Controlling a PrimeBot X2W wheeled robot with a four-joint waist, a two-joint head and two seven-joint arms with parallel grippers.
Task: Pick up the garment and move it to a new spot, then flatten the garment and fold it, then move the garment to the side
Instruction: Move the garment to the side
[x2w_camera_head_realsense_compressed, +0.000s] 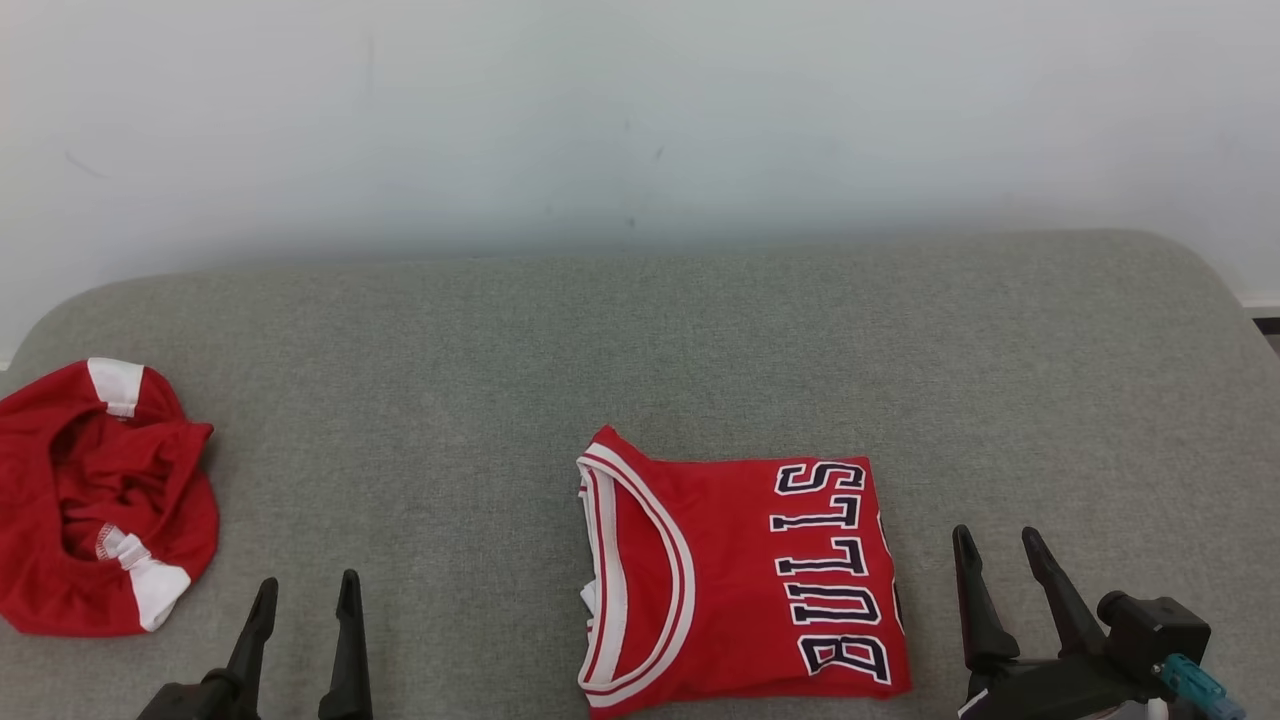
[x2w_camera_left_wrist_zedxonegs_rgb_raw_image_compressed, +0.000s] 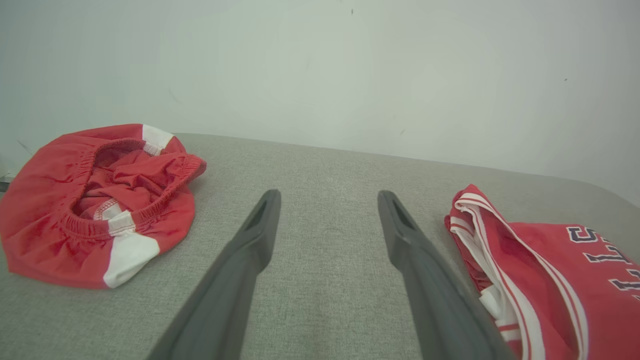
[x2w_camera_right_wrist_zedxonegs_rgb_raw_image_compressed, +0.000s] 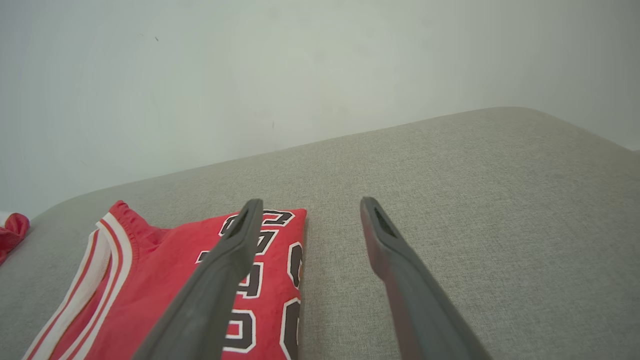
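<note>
A folded red jersey (x2w_camera_head_realsense_compressed: 740, 580) with white trim and dark "BULLS" lettering lies flat on the grey cushion (x2w_camera_head_realsense_compressed: 640, 350), near its front edge. The same garment (x2w_camera_left_wrist_zedxonegs_rgb_raw_image_compressed: 550, 285) shows at the right of the left wrist view, and the jersey (x2w_camera_right_wrist_zedxonegs_rgb_raw_image_compressed: 165, 280) sits at the lower left of the right wrist view. My left gripper (x2w_camera_head_realsense_compressed: 306, 592) stands open at the lower left, well left of the jersey, holding nothing. To the jersey's right, my right gripper (x2w_camera_head_realsense_compressed: 999, 545) is open and empty too. Its left finger (x2w_camera_right_wrist_zedxonegs_rgb_raw_image_compressed: 235, 250) overlaps the lettering in the right wrist view.
A crumpled pair of red shorts (x2w_camera_head_realsense_compressed: 95, 500) with white patches lies at the cushion's far left edge; the shorts (x2w_camera_left_wrist_zedxonegs_rgb_raw_image_compressed: 95, 200) also show left of my left fingers. A pale wall (x2w_camera_head_realsense_compressed: 640, 110) rises behind the cushion. Bare fabric stretches behind and right of the jersey.
</note>
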